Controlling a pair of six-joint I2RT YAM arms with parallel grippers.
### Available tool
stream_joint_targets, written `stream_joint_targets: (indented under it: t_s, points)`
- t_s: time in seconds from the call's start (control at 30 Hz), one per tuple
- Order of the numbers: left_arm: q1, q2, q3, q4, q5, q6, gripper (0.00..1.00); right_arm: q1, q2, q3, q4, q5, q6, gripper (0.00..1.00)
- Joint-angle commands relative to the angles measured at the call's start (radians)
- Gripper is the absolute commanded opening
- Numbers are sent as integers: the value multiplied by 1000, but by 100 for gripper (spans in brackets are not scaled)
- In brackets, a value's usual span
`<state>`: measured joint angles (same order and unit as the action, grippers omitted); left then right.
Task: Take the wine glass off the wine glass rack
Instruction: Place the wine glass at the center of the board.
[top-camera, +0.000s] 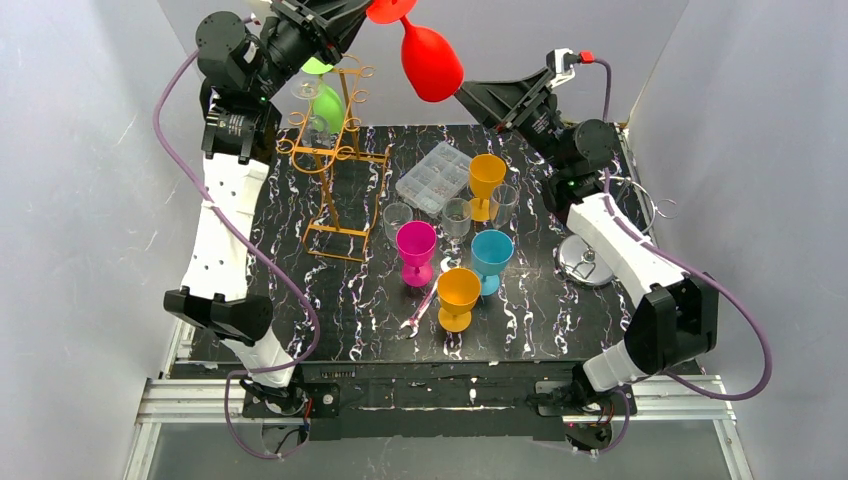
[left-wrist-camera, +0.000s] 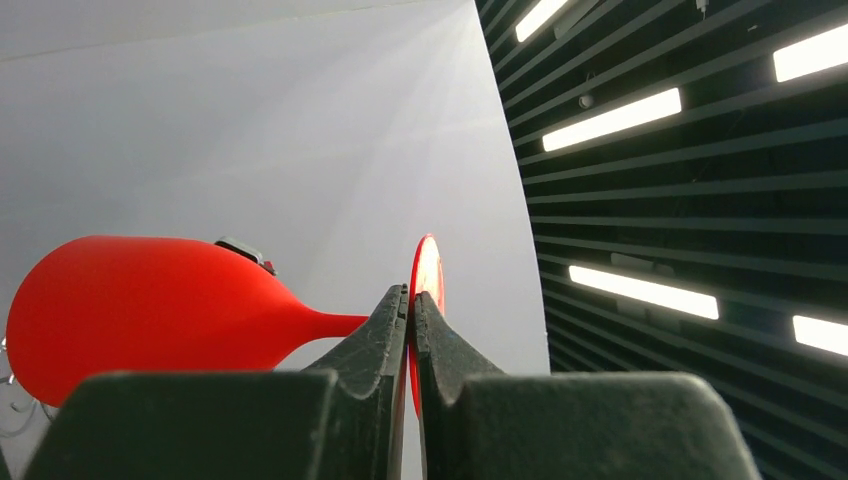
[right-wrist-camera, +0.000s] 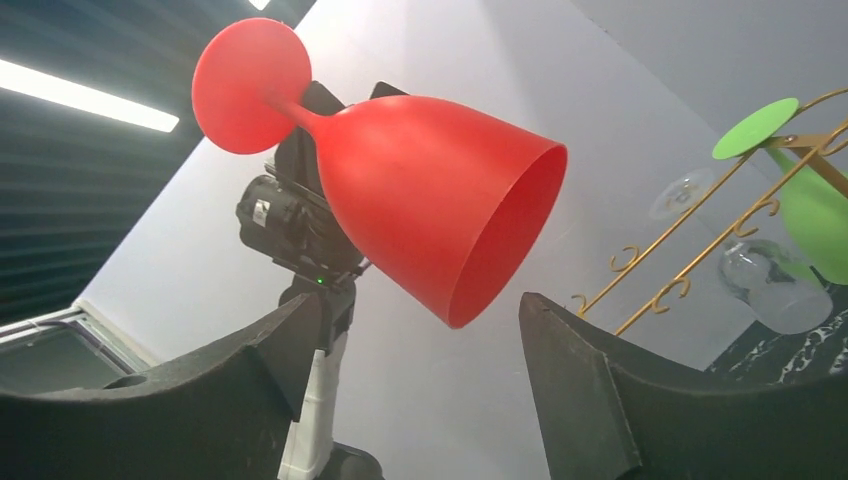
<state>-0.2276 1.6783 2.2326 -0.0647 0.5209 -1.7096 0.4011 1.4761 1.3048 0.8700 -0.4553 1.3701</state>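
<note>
The red wine glass (top-camera: 432, 60) is off the gold wire rack (top-camera: 335, 170) and up in the air above the far edge of the desk (top-camera: 340, 300), to the right of the rack's top. It lies tilted, with its foot up and to the left and its open mouth pointing down and to the right. The left claw (left-wrist-camera: 411, 295) is clamped shut on the thin edge of the glass's round foot, and the stem and bowl stick out to one side of the fingers. The right claw (right-wrist-camera: 420, 300) is spread wide just under the bowl. The lower rim of the mouth dips between its two fingers, and neither finger visibly touches the glass. A green glass (top-camera: 326, 100) hangs upside down on the rack with a clear glass (top-camera: 305, 88) beside it. Down on the black marbled desk stand a magenta glass (top-camera: 416, 245), a teal glass (top-camera: 491, 255), two orange glasses (top-camera: 458, 295), some clear glasses (top-camera: 456, 215) and a clear plastic box (top-camera: 435, 177).
</note>
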Motion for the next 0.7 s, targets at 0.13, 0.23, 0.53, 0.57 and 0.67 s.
stream_joint_targets:
  t_s: [0.13,0.23,0.53,0.57,0.67]
  points:
    - [-9,-1,-31,129,37,-113,0,-1,38,51,182,10,98,64]
    - [-10,7,-29,138,52,-138,0,-1,49,54,231,14,128,58]
    - [-11,-15,-117,219,62,-215,0,1,76,68,354,50,189,49]
    - [-11,-17,-126,227,64,-220,0,2,77,71,355,49,189,47]
    - [-12,-21,-156,258,65,-242,0,4,76,70,365,52,190,38]
